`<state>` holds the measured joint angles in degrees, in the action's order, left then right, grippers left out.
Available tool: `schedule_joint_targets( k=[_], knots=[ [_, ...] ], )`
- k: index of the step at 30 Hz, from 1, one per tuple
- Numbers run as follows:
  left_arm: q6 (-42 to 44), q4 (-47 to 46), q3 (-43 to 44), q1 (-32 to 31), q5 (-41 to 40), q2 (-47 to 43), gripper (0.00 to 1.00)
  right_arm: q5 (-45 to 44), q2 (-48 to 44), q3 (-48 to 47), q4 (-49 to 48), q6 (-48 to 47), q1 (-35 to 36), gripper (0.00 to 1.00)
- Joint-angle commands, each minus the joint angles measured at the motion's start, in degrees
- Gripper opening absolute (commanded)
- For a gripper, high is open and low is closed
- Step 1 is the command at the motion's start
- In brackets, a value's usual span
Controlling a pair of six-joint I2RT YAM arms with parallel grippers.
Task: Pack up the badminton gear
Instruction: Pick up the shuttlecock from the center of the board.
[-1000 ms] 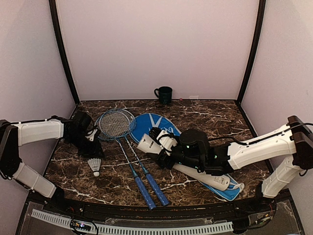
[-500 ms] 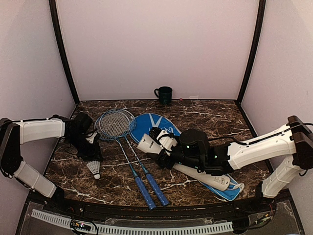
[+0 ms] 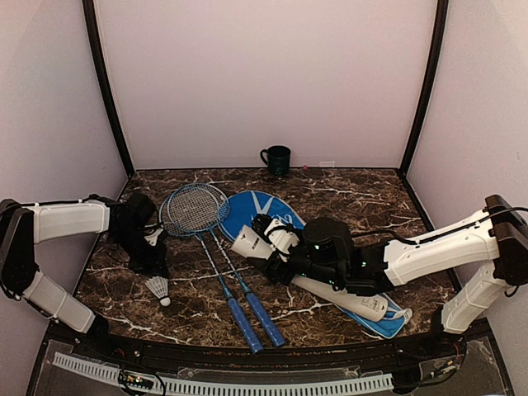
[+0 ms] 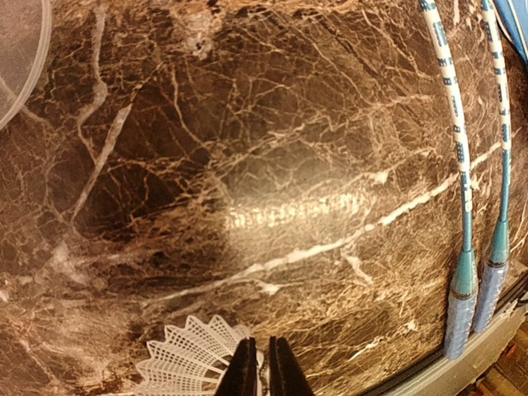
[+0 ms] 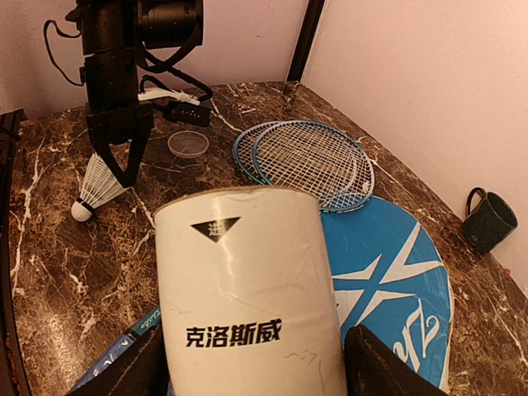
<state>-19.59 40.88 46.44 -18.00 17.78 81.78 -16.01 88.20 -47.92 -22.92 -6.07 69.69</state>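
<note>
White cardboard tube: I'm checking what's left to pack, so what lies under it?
Under the white cardboard tube lies the blue racket-shaped cover with white lettering. The stretch directly beneath the tube is hidden, so anything else there cannot be seen.

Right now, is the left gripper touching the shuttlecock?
Touching. The left wrist view shows the left gripper pinching the skirt rim of the shuttlecock; the right wrist view agrees.

The left arm [image 3: 70,221] and right arm [image 3: 437,252] have white shells, black joints and thin black cables. The left end effector [image 4: 262,375] is black.
</note>
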Motion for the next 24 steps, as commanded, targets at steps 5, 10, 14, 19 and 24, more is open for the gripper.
schedule_joint_targets(
  k=[5, 10, 14, 19, 24],
  knots=[
    [-1.1, 1.1, -1.3, 0.1, 2.9, -4.1, 0.0, 0.5, 1.0, -0.7, -3.4, 1.5, -0.5, 0.72],
    [-2.6, -0.8, -2.3, 0.1, 5.1, -7.2, 0.0, 0.6, 1.0, -0.9, -3.2, 1.4, -0.5, 0.72],
    [-3.8, -2.3, -2.9, 0.1, 5.6, -9.9, 0.0, 0.7, 0.7, -0.9, -3.0, 1.4, -0.5, 0.72],
    [-5.8, -5.0, -3.0, 0.1, 5.6, -14.2, 0.0, 0.8, 0.3, -0.7, -3.0, 1.5, -0.5, 0.72],
    [-8.0, -10.7, -3.6, 0.1, 6.0, -19.4, 0.0, 0.8, -0.2, -0.5, -2.7, 1.6, -0.4, 0.72]
  ],
)
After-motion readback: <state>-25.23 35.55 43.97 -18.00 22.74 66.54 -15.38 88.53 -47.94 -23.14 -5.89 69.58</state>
